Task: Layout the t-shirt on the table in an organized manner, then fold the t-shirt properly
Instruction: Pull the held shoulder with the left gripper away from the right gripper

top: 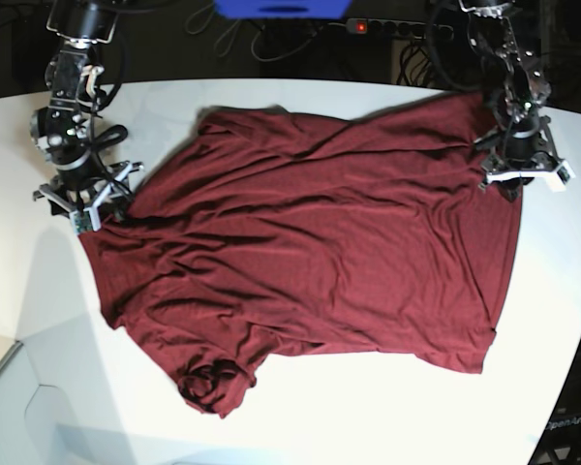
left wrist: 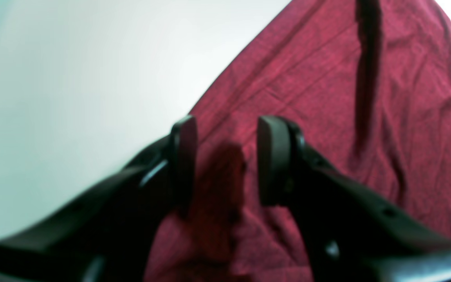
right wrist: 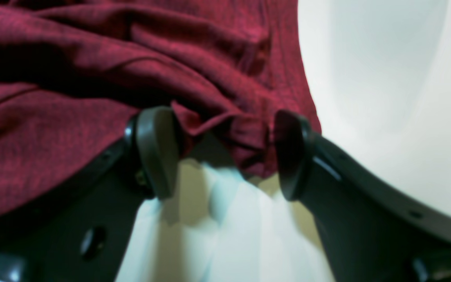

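T-shirt spread wide, both claws at opposite corners

T-shirt [top: 320,242] lay across the white bench [top: 387,417], mostly opened out but rumpled, one sleeve bunched at the near edge. We read its long axis as running across the bench between our two arms. Our left claw [left wrist: 225,156] stood over the cloth edge at the base view's right, pads apart, a small fold risen between them but not pinched. Our right claw [right wrist: 217,152] sat at the opposite corner, jaws wide, a crumpled hem just between them, ungripped. Each arm was equally near its own corner. We judged smoothing came next. Cables and dark clutter lined the room behind.
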